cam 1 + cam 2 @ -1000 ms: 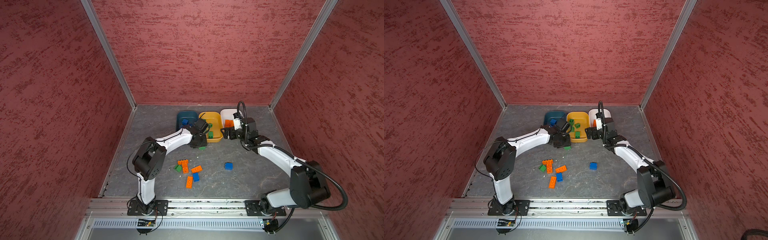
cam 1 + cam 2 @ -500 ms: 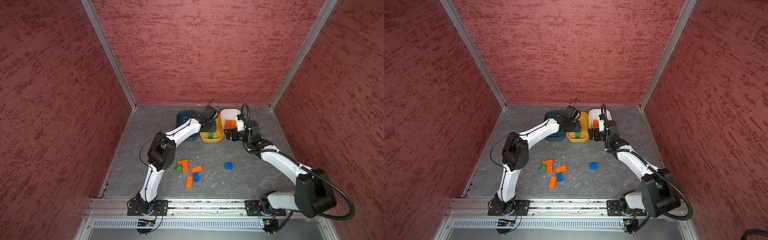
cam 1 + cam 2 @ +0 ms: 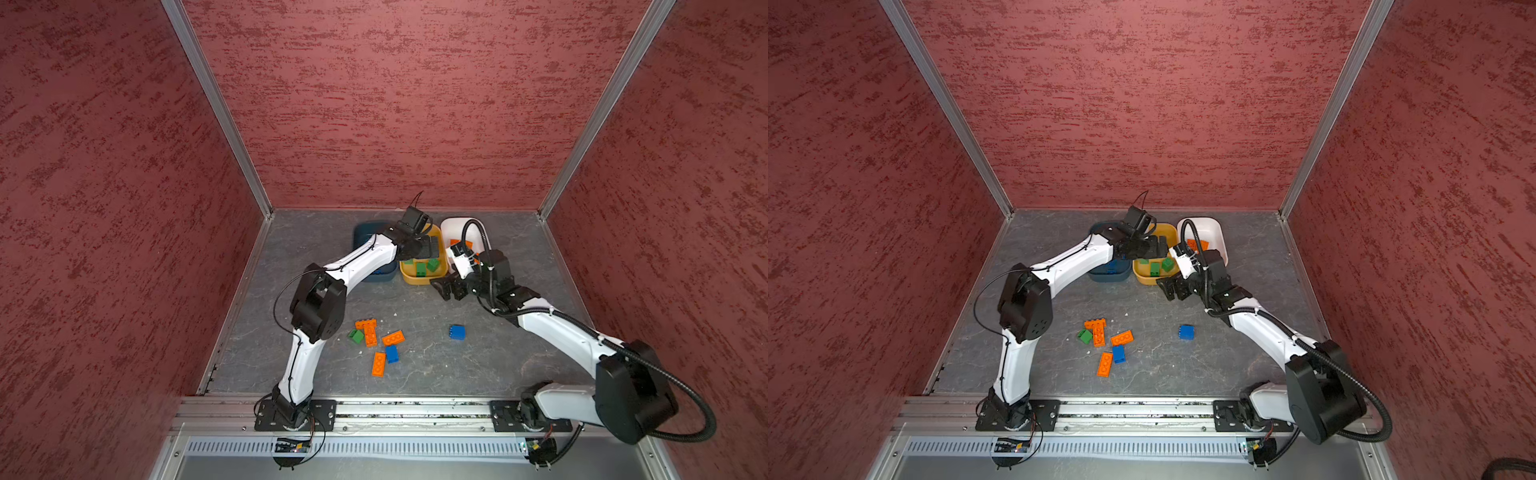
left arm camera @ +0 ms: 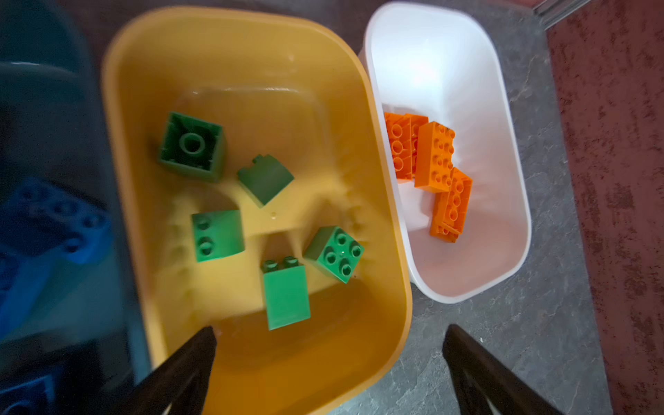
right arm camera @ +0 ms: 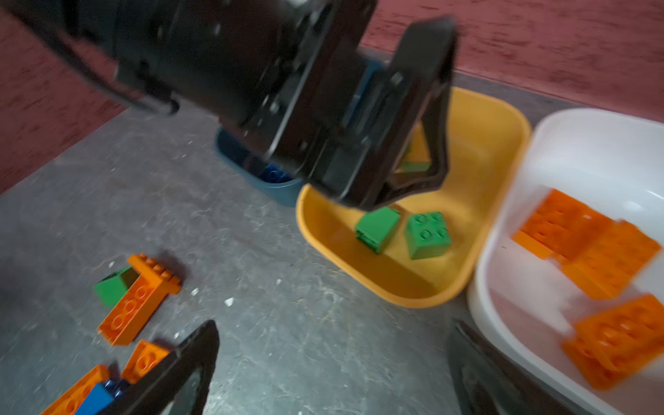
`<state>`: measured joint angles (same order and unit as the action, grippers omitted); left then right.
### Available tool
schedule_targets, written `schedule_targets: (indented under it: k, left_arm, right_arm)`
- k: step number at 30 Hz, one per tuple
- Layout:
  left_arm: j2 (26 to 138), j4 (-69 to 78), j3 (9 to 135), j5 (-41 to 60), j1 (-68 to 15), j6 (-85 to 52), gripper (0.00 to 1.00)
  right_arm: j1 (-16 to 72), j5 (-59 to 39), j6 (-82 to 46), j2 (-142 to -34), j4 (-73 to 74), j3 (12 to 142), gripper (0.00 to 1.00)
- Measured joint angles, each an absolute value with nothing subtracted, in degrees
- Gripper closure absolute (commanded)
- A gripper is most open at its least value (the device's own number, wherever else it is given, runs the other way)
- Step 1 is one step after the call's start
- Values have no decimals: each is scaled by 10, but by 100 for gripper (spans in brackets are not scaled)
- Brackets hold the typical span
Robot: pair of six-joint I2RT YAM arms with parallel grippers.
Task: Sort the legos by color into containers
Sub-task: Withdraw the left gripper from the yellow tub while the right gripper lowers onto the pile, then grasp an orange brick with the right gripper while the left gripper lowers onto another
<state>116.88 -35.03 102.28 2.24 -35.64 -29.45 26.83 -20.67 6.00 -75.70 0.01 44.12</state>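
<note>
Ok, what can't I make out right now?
Dark teal-blue plastic tub: white left arm covers most of it in both top views; left wrist view blurs its blue bricks, count unclear.
Crossed orange plastic bricks: tiny in top views, blurred in right wrist view; joined or loose, unclear.

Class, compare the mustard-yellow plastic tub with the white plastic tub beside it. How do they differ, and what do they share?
The mustard-yellow plastic tub holds five small green bricks; the white plastic tub holds longer orange bricks. The yellow tub sits mid-row beside the dark teal plastic tub; the white tub ends the row. Both are rounded-rectangle tubs, each holding one colour only.
</note>
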Motion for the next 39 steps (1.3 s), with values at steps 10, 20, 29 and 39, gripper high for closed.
schedule_targets:
  k: [10,20,29,39]
  left_arm:
    - [967,-270,778,-28,-270,-358,1]
    - [845,-244,615,-71,-251,-356,1]
    - [718,-244,495,-117,-209,-374,1]
    - [694,-268,460,-1,-131,-408,1]
  right_arm:
    - [393,-296,310,-834,-58,442,20]
    - [448,-303,471,-987,-174,541,23]
    - [467,-290,528,-1054,-215,607,36]
    - [476,-271,540,-1082,-239,632,58]
